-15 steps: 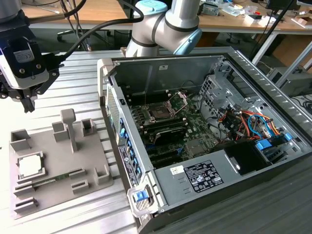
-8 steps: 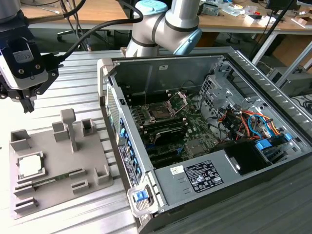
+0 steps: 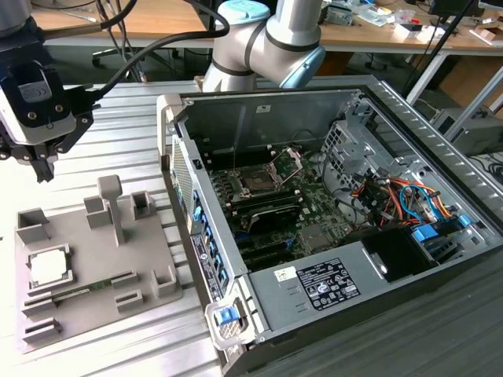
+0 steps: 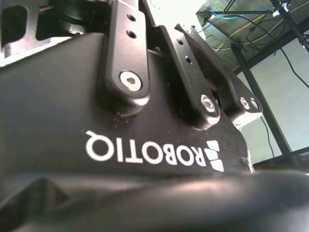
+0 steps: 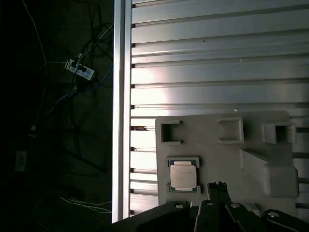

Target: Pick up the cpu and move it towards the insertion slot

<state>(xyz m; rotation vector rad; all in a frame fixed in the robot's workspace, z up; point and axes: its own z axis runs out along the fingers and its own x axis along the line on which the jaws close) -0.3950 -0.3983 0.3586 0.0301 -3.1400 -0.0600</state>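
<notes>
The cpu (image 3: 47,267) is a small pale square chip lying flat in a pocket of the grey holder plate (image 3: 149,243), at the exterior view's left. The first wrist view has the cpu (image 5: 183,175) on the same holder plate (image 5: 212,140). My gripper (image 3: 43,166) hangs well above the plate, up and back from the chip, with its fingers closed together and nothing between them. In the first wrist view the gripper (image 5: 218,185) comes to one narrow point beside the chip. The insertion slot (image 3: 255,182) lies inside the open computer case, its metal bracket (image 3: 287,161) hinged up.
The open computer case (image 3: 330,283) fills the exterior view's right, with cables and drive bays inside. On the holder plate stand upright blocks (image 3: 114,204), and a green memory stick (image 3: 78,289) lies in it. The ribbed metal table (image 5: 217,58) ends at an edge with a dark drop beyond.
</notes>
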